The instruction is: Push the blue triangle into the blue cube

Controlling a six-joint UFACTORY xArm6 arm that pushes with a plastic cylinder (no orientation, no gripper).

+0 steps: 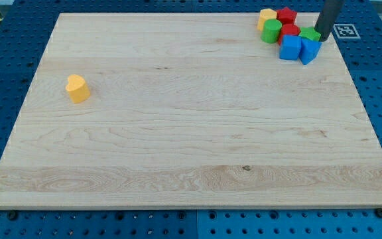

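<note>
Blue triangle (310, 50) and blue cube (290, 48) sit side by side, touching, in a block cluster at the top right of the counter (191, 133).
Packed around the two blues are a yellow block (267, 17), a red block (286, 14), a green block (271, 30), a second red block (289, 32) just above the blue cube, and a second green block (310, 33) just above the blue triangle, so the pair is hemmed in from the view's top and left. An orange-yellow block (77, 88) stands alone, well apart, near the view's left edge. The dark rod enters from the top edge, almost upright; my tip (321, 40) is just beside the second green block, above and right of the blue triangle. This end effector has nothing to open or close. Count: two blue, two red, two green, two yellowish.
</note>
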